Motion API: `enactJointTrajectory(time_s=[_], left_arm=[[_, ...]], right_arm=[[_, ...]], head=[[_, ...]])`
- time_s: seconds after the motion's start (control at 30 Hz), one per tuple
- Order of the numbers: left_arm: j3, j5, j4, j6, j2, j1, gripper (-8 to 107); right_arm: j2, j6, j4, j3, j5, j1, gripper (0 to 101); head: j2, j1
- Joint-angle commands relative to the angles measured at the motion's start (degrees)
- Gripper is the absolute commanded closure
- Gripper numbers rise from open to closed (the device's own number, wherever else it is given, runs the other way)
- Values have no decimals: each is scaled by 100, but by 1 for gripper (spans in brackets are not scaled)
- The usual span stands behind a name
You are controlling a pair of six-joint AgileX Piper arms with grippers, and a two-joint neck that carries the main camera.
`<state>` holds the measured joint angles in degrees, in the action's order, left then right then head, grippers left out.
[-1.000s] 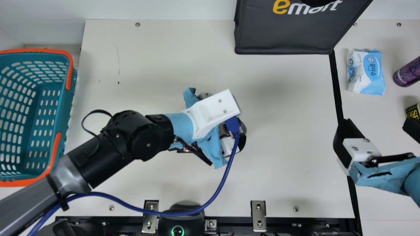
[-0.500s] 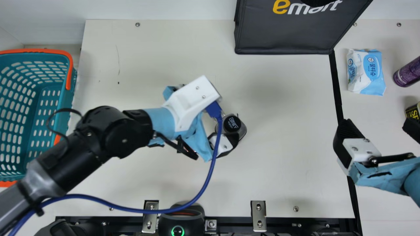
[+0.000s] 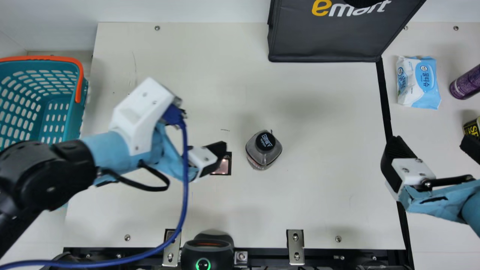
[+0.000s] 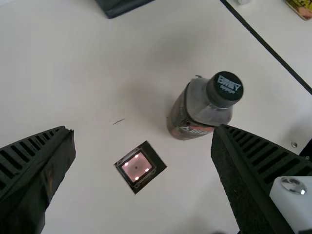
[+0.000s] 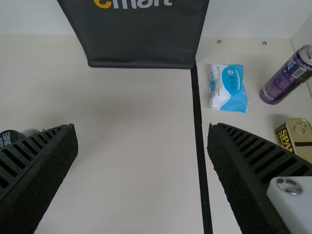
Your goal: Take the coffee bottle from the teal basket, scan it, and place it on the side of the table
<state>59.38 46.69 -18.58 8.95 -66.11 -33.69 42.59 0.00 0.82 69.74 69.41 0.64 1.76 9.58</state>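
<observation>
The left arm [image 3: 108, 150]'s jaws stand wide apart with nothing between them, over the desk [image 3: 318, 195] near the small square window [image 4: 136, 167] with its pink lights. They are apart from the coffee bottle [image 3: 262, 153], which stands upright, dark cap [image 3: 265, 141] up, on the middle stretch of the desk, on the far side of that window from the teal basket [image 3: 79, 112]. The right arm [image 3: 442, 202]'s jaws are spread and free too, at the black strip [image 3: 384, 101] on the right of the desk, well apart from the bottle.

Farther out, the black bag [image 3: 322, 37] is at the back. Past the strip are the wipes pack [image 3: 418, 82], the purple can [image 3: 467, 84] and the yellow-and-black tin [image 3: 472, 127]. At the near edge sits a black device [image 3: 206, 255] with a green ring.

As for progress, the bottle is out of the basket and set down, so the first step is done. Whether it has been scanned I cannot tell; its place beside the lit window makes a handover after scanning likely. The placing looks to be left: the side probably means the area past the strip, and the bottle is short of it. The right arm seems the one to fetch it, and would do best to grip the body squarely, since a knock up at the cap could tip it.
</observation>
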Motion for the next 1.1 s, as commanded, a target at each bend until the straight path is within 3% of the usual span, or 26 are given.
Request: enactJointTrajectory(time_s=[0.0,0.37,0.87,0.9,1.07], left_arm=[[-84,85,135,-265,320,207,9],[-306,610,925,-923,1356,1330,9],[394,1745,1691,-1327,1870,2852,9],[340,1650,1670,-1320,1868,2649,9],[398,1749,1697,-1322,1868,2848,9]], right_arm=[[0,0,0,0,0,0,6],[0,0,0,0,0,0,6],[0,0,0,0,0,0,6],[0,0,0,0,0,0,6],[0,0,0,0,0,0,6]], head=[[-18,-166],[-18,-166],[-18,-166],[-18,-166],[-18,-166]])
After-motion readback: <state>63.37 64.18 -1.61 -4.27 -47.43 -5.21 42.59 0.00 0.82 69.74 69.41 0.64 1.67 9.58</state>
